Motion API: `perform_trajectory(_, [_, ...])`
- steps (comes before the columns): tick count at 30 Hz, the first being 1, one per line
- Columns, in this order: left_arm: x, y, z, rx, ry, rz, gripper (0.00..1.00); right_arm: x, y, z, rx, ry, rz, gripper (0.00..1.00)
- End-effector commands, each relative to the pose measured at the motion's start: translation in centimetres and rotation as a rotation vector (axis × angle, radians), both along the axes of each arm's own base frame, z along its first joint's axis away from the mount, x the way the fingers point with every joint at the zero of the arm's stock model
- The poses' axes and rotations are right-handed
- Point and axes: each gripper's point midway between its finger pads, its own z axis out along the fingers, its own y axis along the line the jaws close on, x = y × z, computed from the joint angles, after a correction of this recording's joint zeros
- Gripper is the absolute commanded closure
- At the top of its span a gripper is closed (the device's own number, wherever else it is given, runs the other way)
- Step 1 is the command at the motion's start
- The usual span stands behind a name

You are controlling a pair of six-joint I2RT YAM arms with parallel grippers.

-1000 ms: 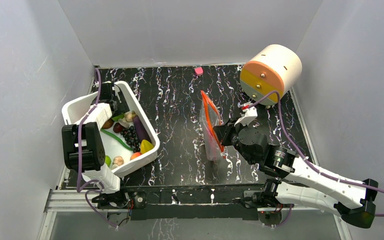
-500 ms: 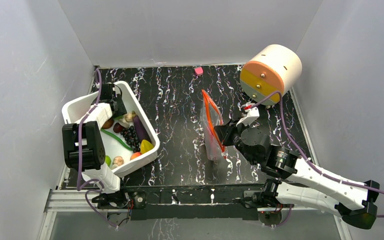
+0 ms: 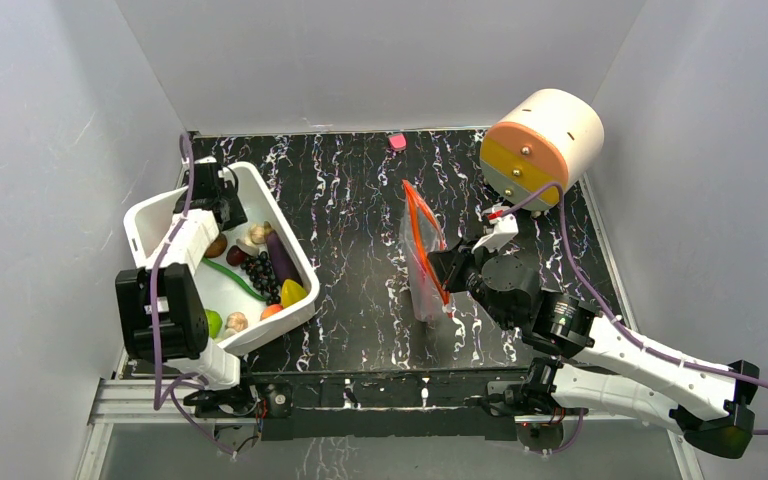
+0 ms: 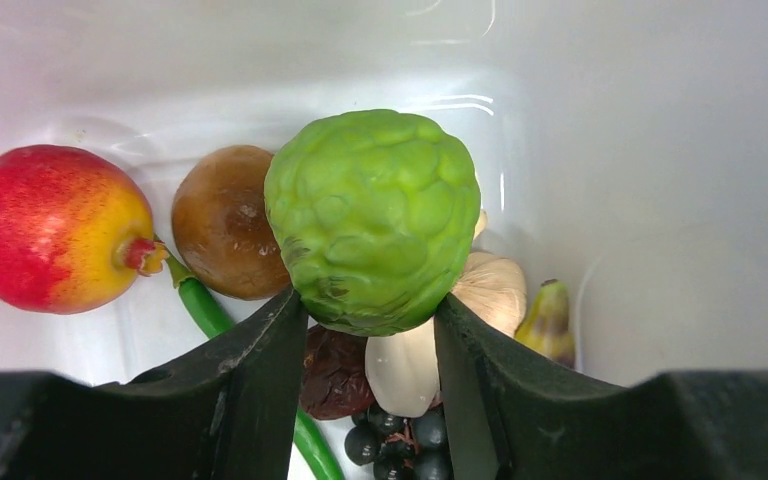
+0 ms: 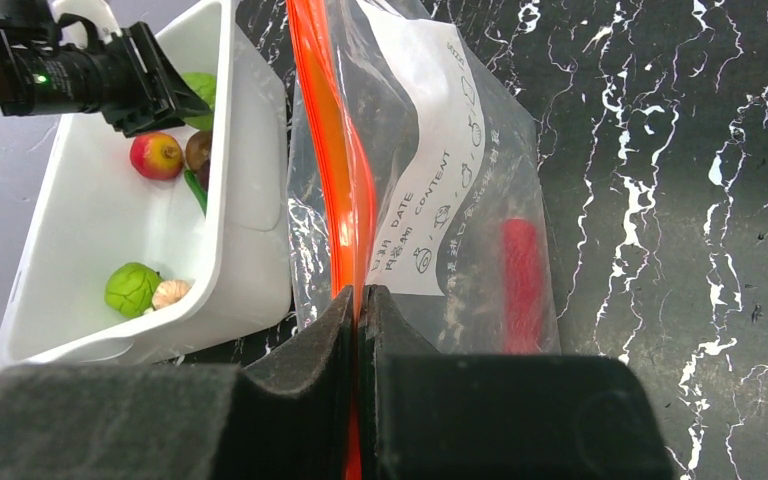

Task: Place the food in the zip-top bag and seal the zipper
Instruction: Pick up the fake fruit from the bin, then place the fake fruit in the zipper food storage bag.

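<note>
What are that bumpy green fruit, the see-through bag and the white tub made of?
The green bumpy fruit: likely molded plastic or foam, matte, evenly coloured. The zip-top bag: thin clear plastic film, glossy; it wrinkles and shows the table through. The white tub: probably smooth hard plastic; highlights glint on its wall.

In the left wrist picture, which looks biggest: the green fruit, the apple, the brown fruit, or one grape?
1. Green fruit, though it is nearest the camera, so unsure.
2. Apple.
3. Brown fruit, partly hidden.
4. Grape.
</note>
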Motion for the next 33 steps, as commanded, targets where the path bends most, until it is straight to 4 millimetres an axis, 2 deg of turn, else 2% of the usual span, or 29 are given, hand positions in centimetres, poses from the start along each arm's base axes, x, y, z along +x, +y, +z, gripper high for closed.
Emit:
perform_trajectory(1, [-0.7,0.0,2.8,-0.004,-0.062,0.011,0.71,0.1,0.4,1.5,0.063,-0.024,0.002,1.0])
perform_trajectory(7, [-2.5,-1.4,4.5,-0.071,-0.097,-0.005,0.73,0.1,0.9,0.7,0.053,-0.005,0.009,1.0])
perform_trajectory(15, [-4.8,-4.5,8.9,-0.187,-0.168,-0.101,0.74,0.5,1.8,-0.3,0.026,0.015,0.015,1.0])
perform_trajectory(23, [-7.6,-8.0,13.6,-0.293,-0.217,-0.266,0.76,1.6,2.5,0.3,-0.033,-0.023,0.001,1.0])
perform_trajectory(27, [-9.2,-10.4,15.5,-0.374,-0.256,-0.368,0.78,2.3,3.6,0.4,-0.099,-0.034,0.018,1.0])
perform_trajectory(30, [-10.7,-14.1,17.7,-0.519,-0.304,-0.506,0.79,3.3,5.1,0.6,-0.128,-0.06,0.029,1.0])
perform_trajectory(33, [-12.1,-16.6,19.1,-0.613,-0.343,-0.609,0.79,4.1,6.6,0.5,-0.152,-0.07,0.041,1.0])
